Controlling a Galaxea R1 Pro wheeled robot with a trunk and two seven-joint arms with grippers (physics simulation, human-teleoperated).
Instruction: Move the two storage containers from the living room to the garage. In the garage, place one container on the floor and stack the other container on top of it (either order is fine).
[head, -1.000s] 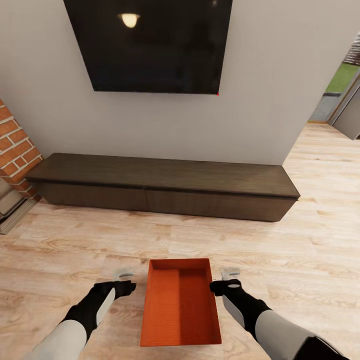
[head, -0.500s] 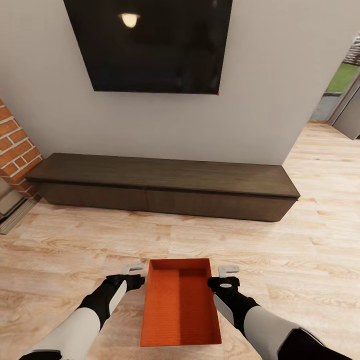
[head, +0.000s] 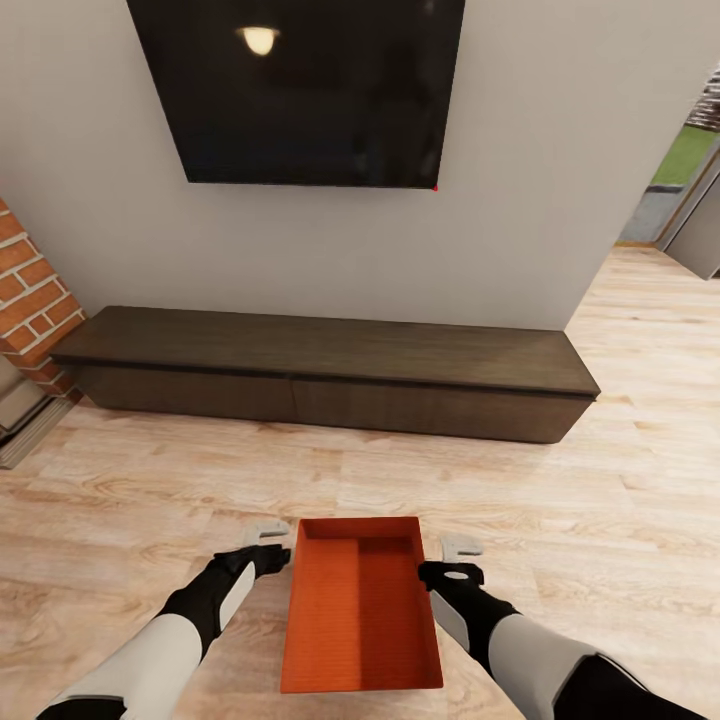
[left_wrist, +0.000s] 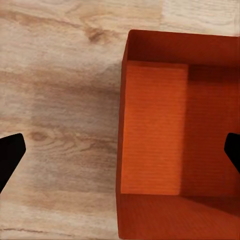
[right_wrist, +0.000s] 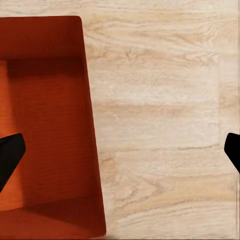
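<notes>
Looking down over both my arms, I see one storage container at the lower centre of the head view, an orange-red rectangular bin lying open side up on the light wood plank floor; its inside is bare, with a shadow over the right half of its bottom. My left gripper sits just beside the bin's left wall near the far left corner, and my right gripper sits just beside the right wall near the far right corner; whether either one touches the wall I cannot tell from the head view. In the left wrist view my two dark fingertips stand wide apart at opposite edges of the frame, with the bin's wall running between them, so that gripper is spread; one tip lies over the planks, the other over the bin's interior. In the right wrist view the same holds: my fingertips are spread to both edges of the frame, straddling the bin's wall, one over the orange-red bottom, one over the wood. Across the middle of the head view runs a dark low cabinet against a pale wall; above it hangs a black TV; red brick shows at the left edge.
</notes>
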